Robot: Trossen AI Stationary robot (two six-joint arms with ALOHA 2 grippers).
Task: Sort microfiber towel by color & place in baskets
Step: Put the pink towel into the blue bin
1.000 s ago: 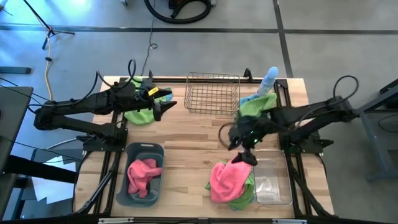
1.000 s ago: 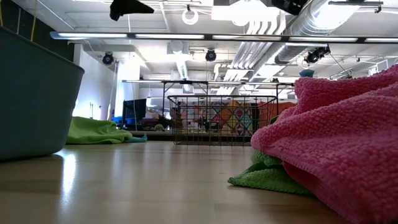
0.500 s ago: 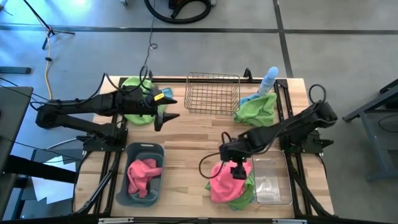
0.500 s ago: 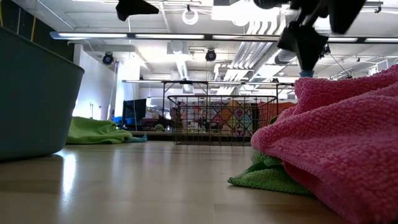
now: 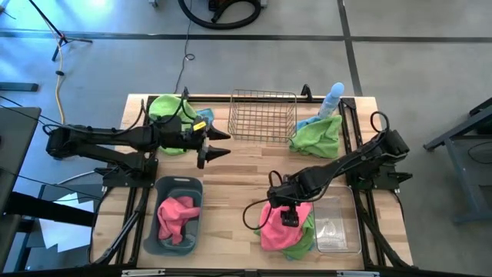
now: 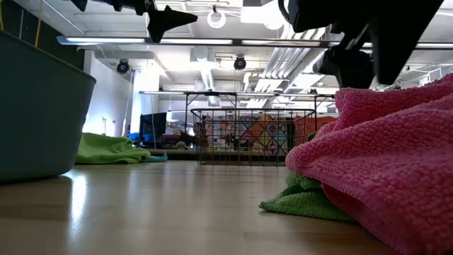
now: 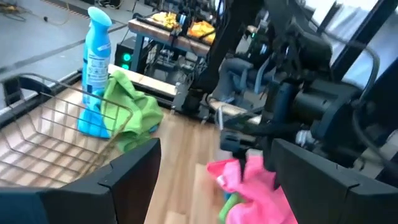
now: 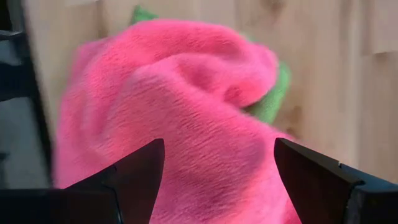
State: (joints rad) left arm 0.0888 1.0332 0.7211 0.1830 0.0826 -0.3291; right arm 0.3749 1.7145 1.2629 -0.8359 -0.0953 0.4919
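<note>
A pink towel (image 5: pixel 275 231) lies heaped on a green towel (image 5: pixel 306 235) near the table's near edge, beside the clear tub (image 5: pixel 337 225). My right gripper (image 5: pixel 288 216) hangs open just above the pink towel (image 8: pixel 186 112), fingers pointing down, one on each side of its hump; the low view shows it close over the pink towel (image 6: pixel 396 142). My left gripper (image 5: pixel 219 144) is open and empty, held high over the table's middle, near the wire basket (image 5: pixel 263 115). The dark tub (image 5: pixel 178 219) holds another pink towel (image 5: pixel 175 215).
One green towel (image 5: pixel 169 115) lies at the far left corner. Another green towel (image 5: pixel 317 132) lies at the far right with a blue cloth and the pale blue spray bottle (image 5: pixel 334 96). Bare wood (image 5: pixel 238 177) lies between the baskets.
My right gripper has come almost straight down over the pink towel, staying open. My left gripper has moved toward the table's right, away from the far left green towel, and turned its fingers more level.
</note>
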